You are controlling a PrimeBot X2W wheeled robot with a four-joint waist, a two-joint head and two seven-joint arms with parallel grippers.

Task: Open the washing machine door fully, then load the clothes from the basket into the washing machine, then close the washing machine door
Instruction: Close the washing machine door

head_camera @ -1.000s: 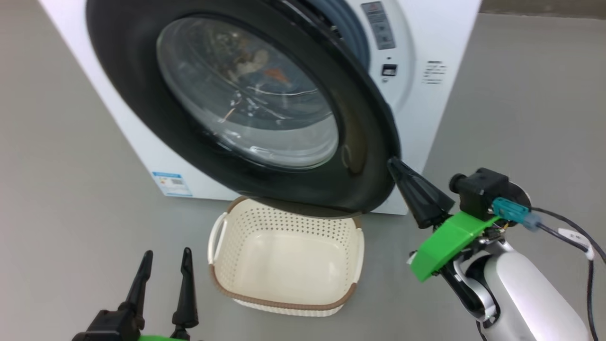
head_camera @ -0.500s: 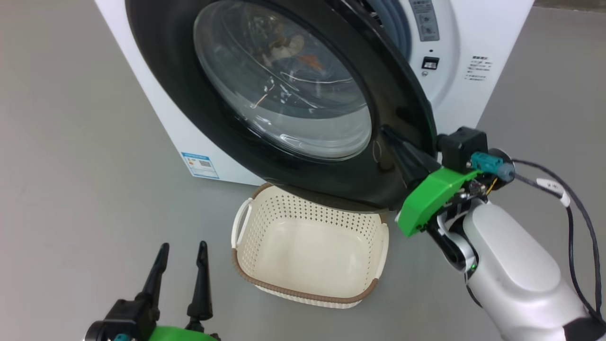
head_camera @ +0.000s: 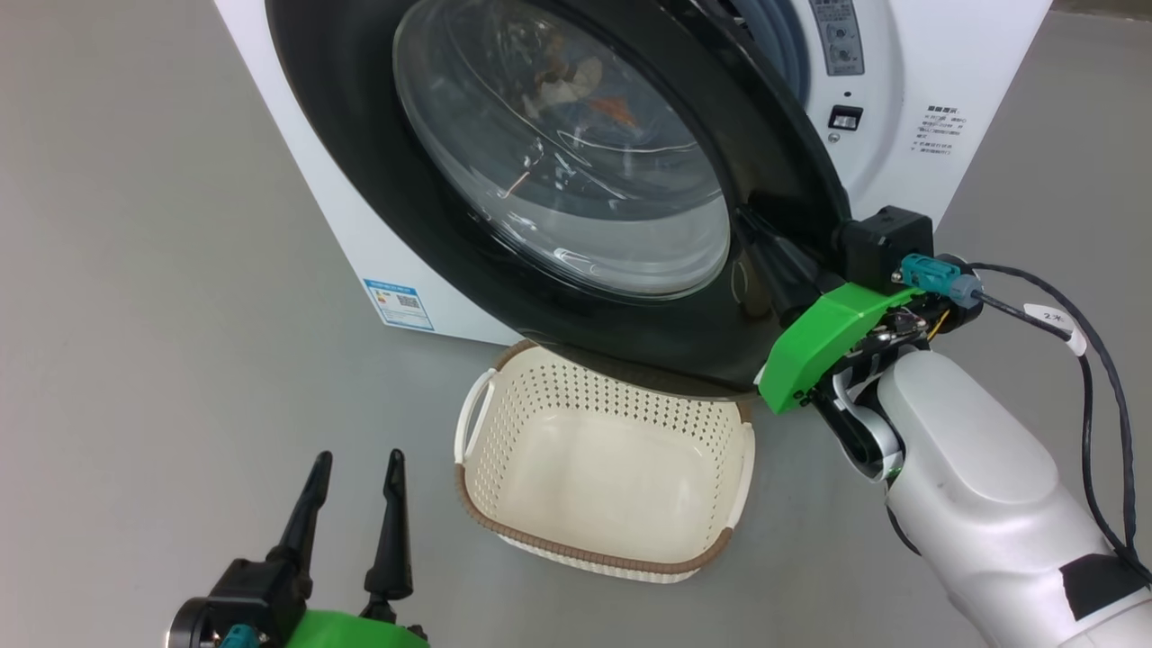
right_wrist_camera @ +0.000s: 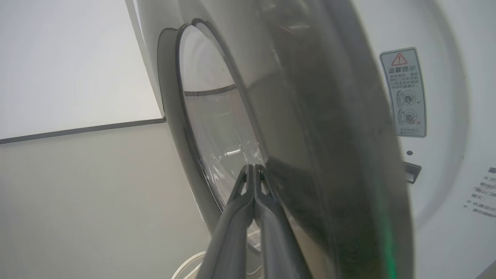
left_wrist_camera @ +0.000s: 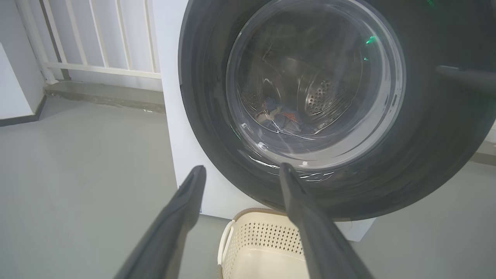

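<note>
Grey floor [head_camera: 135, 270] carried white front-loading washing machine [head_camera: 972, 54]; its large round glossy black door [head_camera: 342, 135] with glass bowl window hung ajar above far rim of empty cream perforated plastic basket [head_camera: 621, 409]; beige and orange clothes [left_wrist_camera: 277, 114] lay inside drum [left_wrist_camera: 321, 93]; right gripper [right_wrist_camera: 254, 170] fingers were together, laid against door's outer face near free edge; left gripper [head_camera: 358, 459] fingers were apart, near basket; risk: tips could skid off glossy face, leaving door unlatched; door's low edge might clip basket.

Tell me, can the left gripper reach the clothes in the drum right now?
Probably not: the washing machine door, swung across the opening, stands between the open left gripper and the clothes behind it.
</note>
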